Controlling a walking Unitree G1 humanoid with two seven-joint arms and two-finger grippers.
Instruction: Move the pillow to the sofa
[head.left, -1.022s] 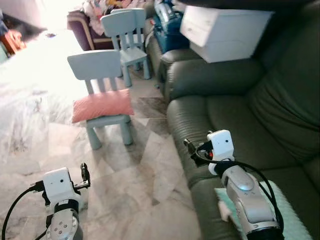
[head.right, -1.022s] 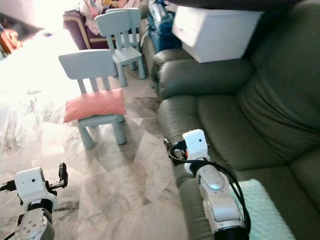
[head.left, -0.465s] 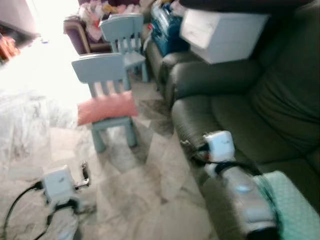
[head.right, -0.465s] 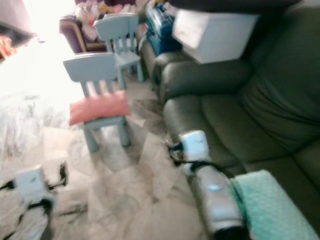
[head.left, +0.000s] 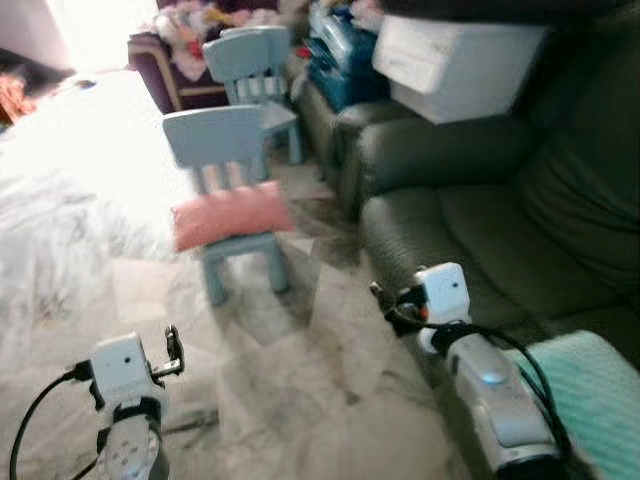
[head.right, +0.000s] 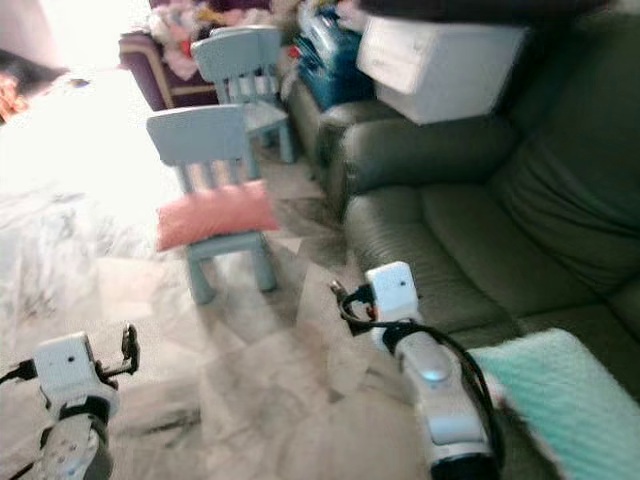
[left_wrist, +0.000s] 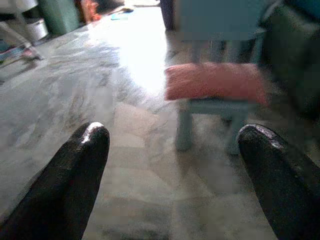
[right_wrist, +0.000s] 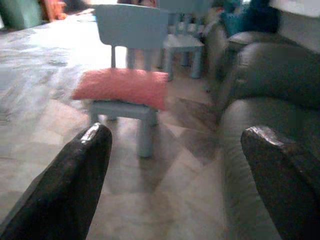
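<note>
Two silver arms held low and reaching forward, left claw wide open, right claw wide open, both empty

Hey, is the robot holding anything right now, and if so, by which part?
Nothing is held. Both the left end effector and the right end effector are open and empty, and the pink pillow lies on the blue chair ahead.

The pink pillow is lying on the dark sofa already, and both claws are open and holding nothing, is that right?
Not quite. The pink pillow lies on the seat of the small blue chair, which stands on the floor beside the dark sofa, as the left eye view shows. The rest holds: the left claw and the right claw are both open and holding nothing.
</note>
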